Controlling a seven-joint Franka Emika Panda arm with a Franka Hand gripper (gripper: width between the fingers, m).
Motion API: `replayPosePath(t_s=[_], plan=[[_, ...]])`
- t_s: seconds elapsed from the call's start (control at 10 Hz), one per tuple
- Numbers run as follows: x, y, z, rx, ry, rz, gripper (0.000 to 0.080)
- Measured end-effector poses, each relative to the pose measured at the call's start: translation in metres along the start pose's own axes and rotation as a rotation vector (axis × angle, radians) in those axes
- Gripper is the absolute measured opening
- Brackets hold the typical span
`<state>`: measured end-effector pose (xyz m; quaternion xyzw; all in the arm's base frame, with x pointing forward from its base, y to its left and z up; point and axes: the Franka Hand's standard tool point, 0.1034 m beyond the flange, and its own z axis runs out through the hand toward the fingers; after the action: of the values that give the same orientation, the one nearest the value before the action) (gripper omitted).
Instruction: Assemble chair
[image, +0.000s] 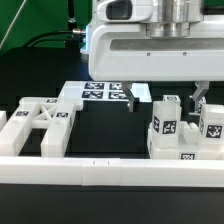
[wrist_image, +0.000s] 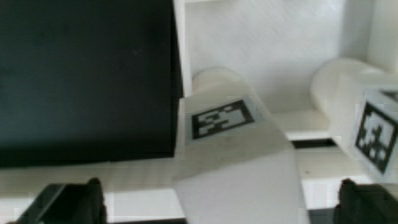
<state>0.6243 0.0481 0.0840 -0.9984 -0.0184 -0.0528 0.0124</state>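
The chair is in loose white tagged parts. The X-braced frame (image: 40, 125) lies at the exterior view's left. Two upright tagged blocks (image: 166, 130) (image: 211, 124) stand at the exterior view's right, just behind the front rail. My gripper (image: 178, 100) hangs over the nearer block. In the wrist view that block (wrist_image: 228, 125) runs up between my fingers (wrist_image: 71, 205), with a gap on each side. The gripper (wrist_image: 222, 205) is open and holds nothing. The second block (wrist_image: 365, 120) stands close beside the first.
The marker board (image: 105, 93) lies flat behind the frame. A long low white border rail (image: 110, 172) runs along the front. A small white piece (image: 141, 94) stands by the marker board. Black table surface (wrist_image: 89, 80) shows beside the blocks.
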Motion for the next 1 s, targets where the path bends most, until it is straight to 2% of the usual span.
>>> replayPosePath(t_s=[0.2, 0.4, 0.5, 0.6, 0.7, 0.8, 1.0], plan=[[-0.0008, -0.0026, 0.0019, -0.012, 0.002, -0.123, 0.0648], [-0.0013, -0.0026, 0.0027, -0.016, 0.000, -0.138, 0.0626], [-0.0013, -0.0025, 0.0028, -0.016, 0.000, -0.131, 0.0446], [-0.0014, -0.0025, 0.0029, -0.016, 0.000, -0.116, 0.0446], [-0.0014, -0.0025, 0.0030, -0.016, 0.000, -0.097, 0.0285], [-0.0015, -0.0026, 0.0031, -0.016, 0.000, -0.060, 0.0288], [-0.0007, -0.0058, 0.0034, -0.014, 0.007, 0.209, 0.0288]])
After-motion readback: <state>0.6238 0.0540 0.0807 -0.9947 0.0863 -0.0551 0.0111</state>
